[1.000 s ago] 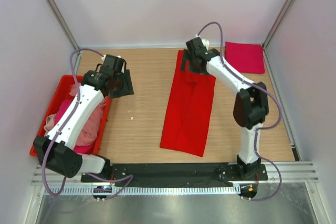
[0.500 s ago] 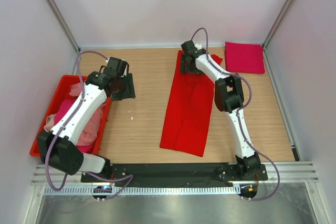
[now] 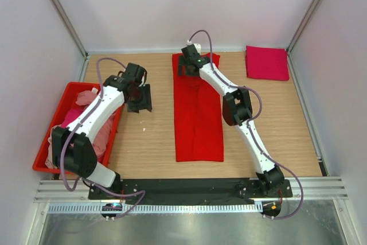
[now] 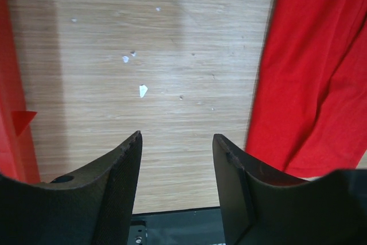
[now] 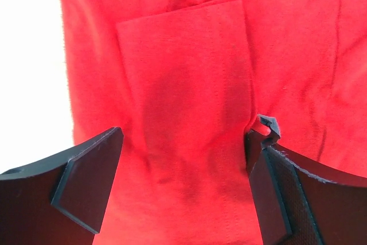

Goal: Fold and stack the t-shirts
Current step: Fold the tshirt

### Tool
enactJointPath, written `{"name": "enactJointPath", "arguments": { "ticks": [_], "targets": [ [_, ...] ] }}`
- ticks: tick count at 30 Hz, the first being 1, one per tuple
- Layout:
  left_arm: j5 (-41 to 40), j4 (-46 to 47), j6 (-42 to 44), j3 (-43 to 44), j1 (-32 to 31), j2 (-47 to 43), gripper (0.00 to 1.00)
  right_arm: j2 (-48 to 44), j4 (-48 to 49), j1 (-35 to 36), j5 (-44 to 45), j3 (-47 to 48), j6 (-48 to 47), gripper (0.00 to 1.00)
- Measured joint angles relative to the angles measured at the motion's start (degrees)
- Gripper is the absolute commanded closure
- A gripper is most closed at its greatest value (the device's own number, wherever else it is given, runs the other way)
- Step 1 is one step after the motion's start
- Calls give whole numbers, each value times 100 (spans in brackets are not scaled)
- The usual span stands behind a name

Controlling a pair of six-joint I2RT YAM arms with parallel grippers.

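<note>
**Where everything lies on our table**

We see a long shirt laid lengthwise down the middle of the table, running from near the far edge toward the arm bases. A small folded shirt sits in the far right corner, well apart from it. At the left edge stands a bin with a heap of shirts inside. Between the bin and the long shirt, a few small scraps lie on the table. We find the left gripper over that stretch, just right of the bin's far end. The right gripper is above the long shirt's far end, one jaw on either side of a folded flap of cloth.
</note>
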Motion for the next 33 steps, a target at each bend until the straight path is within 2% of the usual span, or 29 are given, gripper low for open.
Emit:
{"name": "enactJointPath", "arguments": {
  "ticks": [6, 10, 14, 16, 19, 22, 26, 32, 33],
  "targets": [
    [780, -2, 98, -15, -15, 586, 52, -240, -332, -107, -98, -50, 190, 5],
    [1086, -17, 109, -195, -136, 782, 52, -1189, -1064, -348, -59, -745, 133, 4],
    [1303, -96, -66, -282, -387, 782, 53, -3202, -1449, -551, 7, -2763, 48, 6],
    [1360, -94, -236, -291, -568, 780, 53, -4369, -1552, -555, -35, -3971, 68, 12],
    [1381, -85, -605, -321, -935, 778, 53, -5825, -1718, -417, -177, -5495, 212, 17],
    [1384, -39, -1019, -492, -1360, 767, 55, -6863, -1856, -111, -278, -6782, 452, 19],
    [1362, -37, -1495, -772, -1707, 767, 63, -7429, -1987, 396, -376, -7868, 815, 21],
    [1268, 63, -2201, -1003, -2212, 772, 64, -7893, -1910, 651, -667, -9121, 1408, 24],
    [1250, 103, -2328, -1047, -2328, 772, 64, -7954, -1895, 651, -693, -9250, 1475, 29]
  ]
}}
